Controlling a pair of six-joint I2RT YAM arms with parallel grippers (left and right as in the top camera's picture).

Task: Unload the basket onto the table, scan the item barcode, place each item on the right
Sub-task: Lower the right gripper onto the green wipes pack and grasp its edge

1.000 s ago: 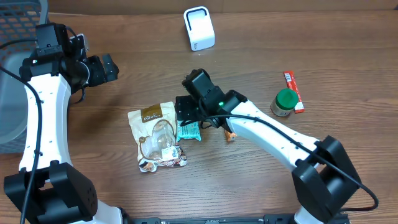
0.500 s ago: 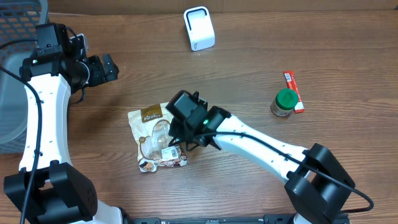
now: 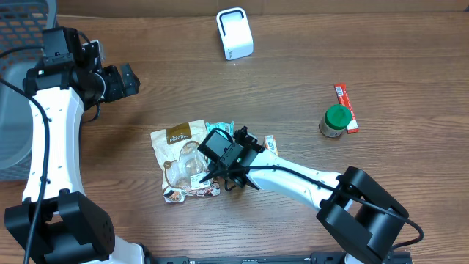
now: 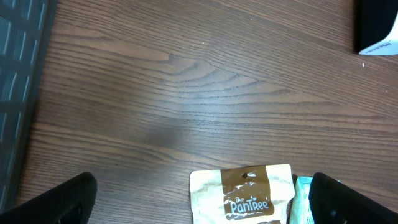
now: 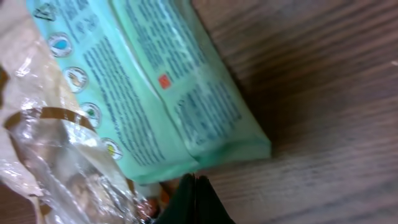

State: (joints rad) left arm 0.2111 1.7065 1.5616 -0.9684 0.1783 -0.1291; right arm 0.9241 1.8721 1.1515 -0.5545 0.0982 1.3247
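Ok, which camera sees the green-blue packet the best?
The right wrist view: the teal packet fills much of the picture, close enough to show its printed text. The overhead view shows only a small strip of it beside the snack bag, and the left wrist view catches just a corner at the bottom edge.

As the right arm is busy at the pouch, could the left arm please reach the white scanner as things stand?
Probably yes: the left gripper is open and empty, and only bare table lies between it and the scanner, though its range is unsure.
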